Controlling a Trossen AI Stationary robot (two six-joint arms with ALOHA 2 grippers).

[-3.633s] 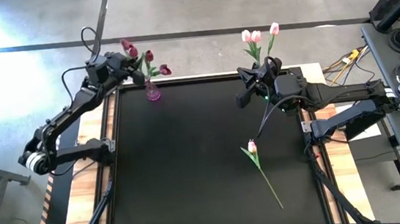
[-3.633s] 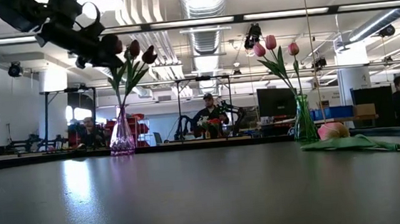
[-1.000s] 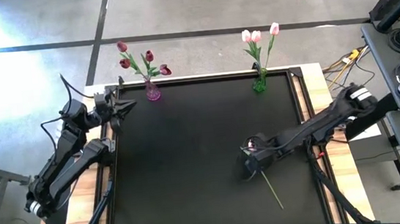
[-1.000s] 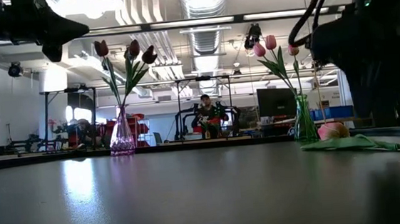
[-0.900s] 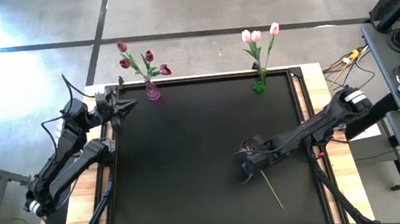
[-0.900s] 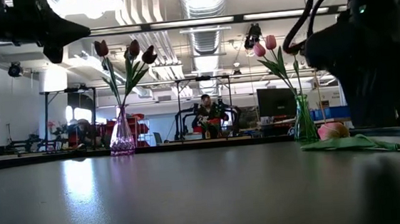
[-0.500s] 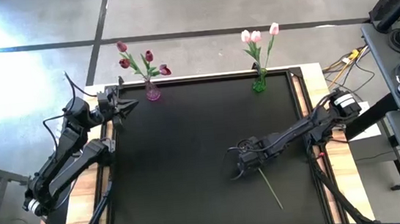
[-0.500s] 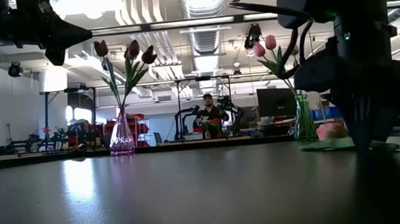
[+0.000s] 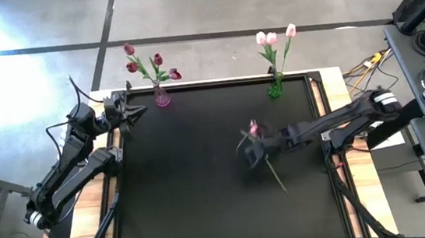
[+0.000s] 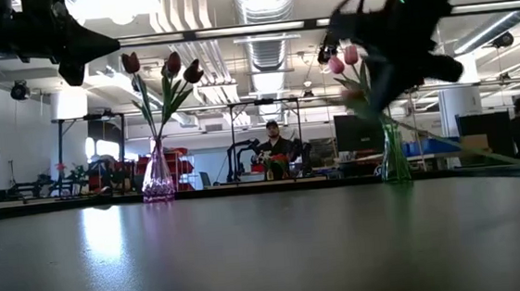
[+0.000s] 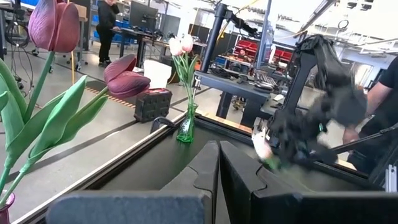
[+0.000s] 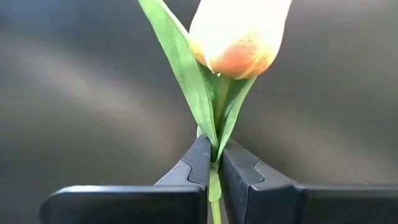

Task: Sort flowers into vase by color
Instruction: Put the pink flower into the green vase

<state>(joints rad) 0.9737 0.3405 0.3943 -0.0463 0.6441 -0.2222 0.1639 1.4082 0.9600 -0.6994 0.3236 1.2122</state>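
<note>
My right gripper [image 9: 253,151] is over the table's middle right and is shut on a pale pink-white tulip [image 9: 254,129]. A purple vase [image 9: 162,99] at the far left edge holds several dark magenta tulips [image 9: 158,59]. A green vase [image 9: 275,89] at the far right edge holds three pale pink tulips [image 9: 271,38]. My left gripper [image 9: 138,110] is shut and hovers by the table's far left corner, next to the purple vase; its fingers [image 11: 208,163] are closed together. My right gripper [image 12: 214,152] pinches the tulip's green stem [image 12: 215,144] between its two fingers, right under the head [image 12: 239,34], where the leaves join. The head stands beyond the fingertips, raised above the table. The long stem [image 9: 277,179] trails down toward the near right.
The black table top [image 9: 187,176] lies bare around the held flower. Wooden side rails [image 9: 358,167] and the arm bases flank it. Beyond the far edge are room benches, other robot arms and people [image 10: 270,149].
My right gripper, half a second ago low over the lying tulip, has taken hold of it and risen, moving a little toward the far edge. The tulip has come up off the table, its head lifted and its stem swung along behind.
</note>
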